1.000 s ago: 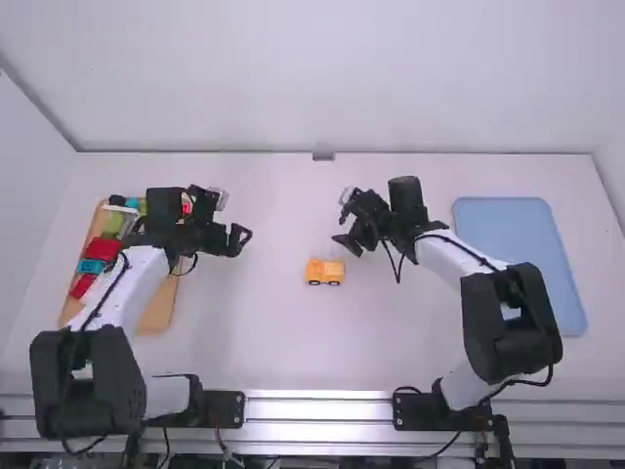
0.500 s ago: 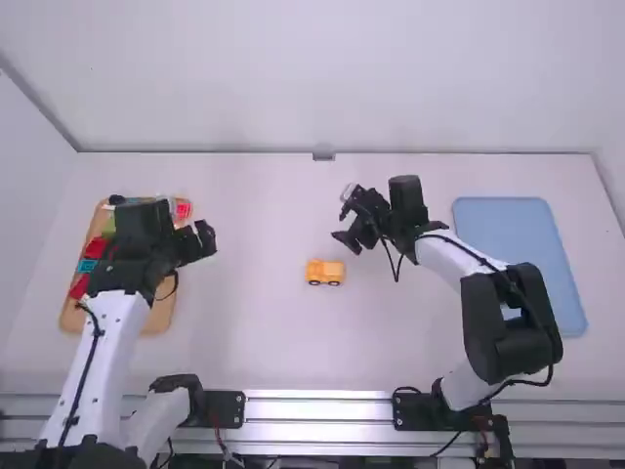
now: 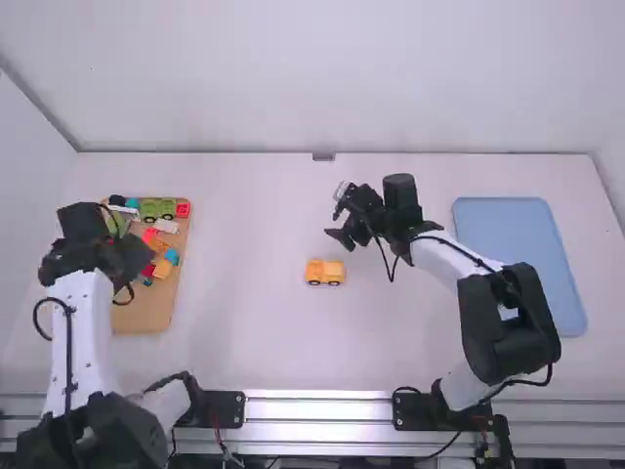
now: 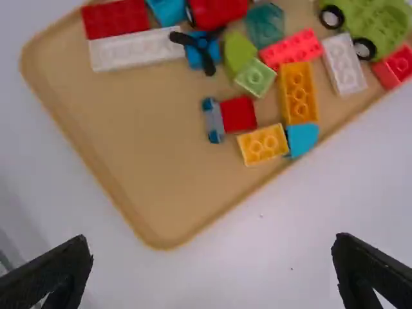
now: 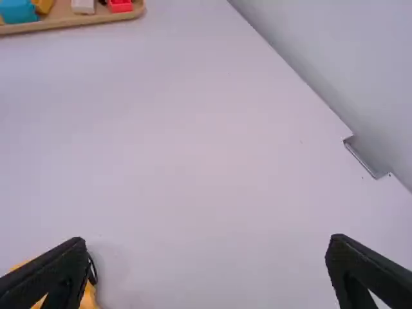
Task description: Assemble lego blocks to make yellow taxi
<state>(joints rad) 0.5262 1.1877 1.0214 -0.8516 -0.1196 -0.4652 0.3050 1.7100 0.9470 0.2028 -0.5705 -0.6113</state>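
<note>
A yellow-orange block assembly on dark wheels (image 3: 324,272) sits mid-table. Just beyond it my right gripper (image 3: 344,234) hangs above the table; the right wrist view has this gripper (image 5: 209,270) open and empty, a bit of the yellow assembly (image 5: 87,297) behind one finger. Over the wooden tray (image 3: 146,318) is my left gripper (image 3: 132,269). In the left wrist view that gripper (image 4: 212,270) is wide open with nothing between its fingers. The tray holds a small yellow block (image 4: 262,145), a longer orange block (image 4: 298,93) and a red block on a wheeled base (image 4: 237,116).
Other tray pieces include a white block (image 4: 344,64), a green wheeled piece (image 4: 376,26), a teal piece (image 4: 301,139) and a long white block with red beside it (image 4: 135,49). A blue tray (image 3: 522,264) lies at the right of the table.
My left gripper has swung left and back toward its base, over the wooden tray, uncovering several blocks. The right gripper has shifted slightly left. The yellow assembly has stayed put.
</note>
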